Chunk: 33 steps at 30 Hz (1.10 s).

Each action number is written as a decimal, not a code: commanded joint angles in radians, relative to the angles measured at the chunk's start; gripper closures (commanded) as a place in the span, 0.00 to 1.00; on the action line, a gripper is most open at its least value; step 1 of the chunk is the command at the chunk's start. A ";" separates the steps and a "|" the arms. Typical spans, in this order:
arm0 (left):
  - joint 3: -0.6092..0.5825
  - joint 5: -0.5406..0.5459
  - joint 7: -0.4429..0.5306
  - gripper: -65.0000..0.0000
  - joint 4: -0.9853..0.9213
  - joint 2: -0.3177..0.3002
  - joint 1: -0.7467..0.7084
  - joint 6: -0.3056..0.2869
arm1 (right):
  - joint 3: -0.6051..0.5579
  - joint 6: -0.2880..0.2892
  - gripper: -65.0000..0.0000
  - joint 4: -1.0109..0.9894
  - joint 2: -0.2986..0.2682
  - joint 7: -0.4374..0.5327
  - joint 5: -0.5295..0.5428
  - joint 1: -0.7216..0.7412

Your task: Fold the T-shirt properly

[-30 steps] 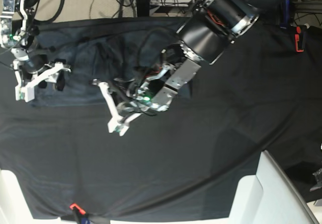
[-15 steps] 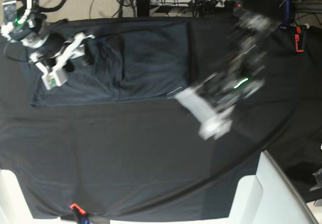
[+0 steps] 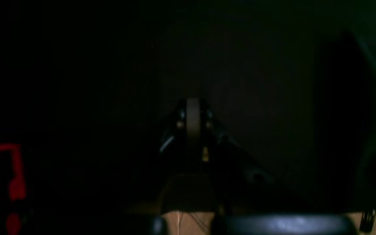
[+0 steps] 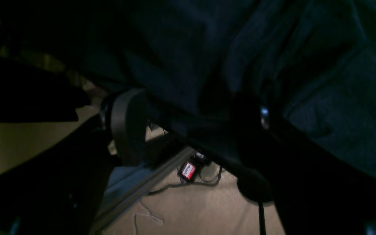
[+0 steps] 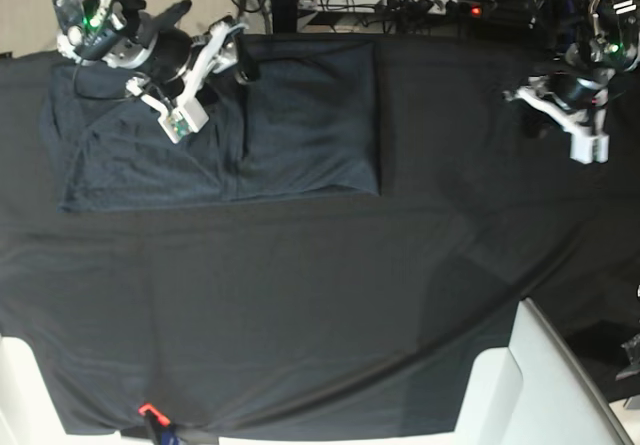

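The dark slate-grey T-shirt point(image 5: 290, 125) lies flat at the table's back left, folded into a rough rectangle with a straight right edge. My right gripper point(image 5: 205, 80) hovers over its back edge with the fingers spread apart. In the right wrist view the shirt point(image 4: 321, 81) fills the top, and it sags between the two dark fingers point(image 4: 126, 124). My left gripper point(image 5: 562, 123) is far off at the back right, over the bare black cloth. In the dark left wrist view its fingers point(image 3: 193, 120) stand together, with nothing between them.
The black table covering point(image 5: 320, 315) spans the table. A white panel point(image 5: 540, 385) stands at the front right corner. Red clips sit at the front edge point(image 5: 148, 410) and in the left wrist view point(image 3: 10, 169). Cables and floor lie beyond the back edge.
My left arm has swung from over the shirt's middle to the far back right. The shirt's right part now lies folded flat. My right gripper has moved back and right along the shirt's top edge.
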<state>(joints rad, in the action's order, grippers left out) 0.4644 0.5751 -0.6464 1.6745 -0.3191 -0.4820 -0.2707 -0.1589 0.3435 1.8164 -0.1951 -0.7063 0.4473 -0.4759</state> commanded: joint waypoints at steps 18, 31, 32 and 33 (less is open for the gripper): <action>0.006 0.007 0.015 1.00 0.016 -0.007 -0.013 -0.009 | 0.003 0.007 0.92 -0.089 0.015 0.063 0.015 0.012; 0.006 0.007 0.015 1.00 -0.049 -0.008 -0.007 -0.009 | 0.006 0.007 0.99 -0.089 0.012 0.063 0.017 -0.020; 0.006 0.007 0.015 1.00 -0.049 -0.010 -0.007 -0.009 | 0.008 0.007 0.99 -0.085 0.012 0.063 0.017 -0.030; 0.006 0.007 0.015 1.00 -0.049 -0.012 -0.007 -0.009 | 0.008 0.007 0.99 -0.082 0.012 0.064 0.017 -0.036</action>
<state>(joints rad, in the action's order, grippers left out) 0.4633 0.5758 -0.6468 1.6115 -0.3145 -0.4858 -0.2775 -0.1543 0.3439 1.7157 -0.1791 -0.6506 0.4496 -0.5026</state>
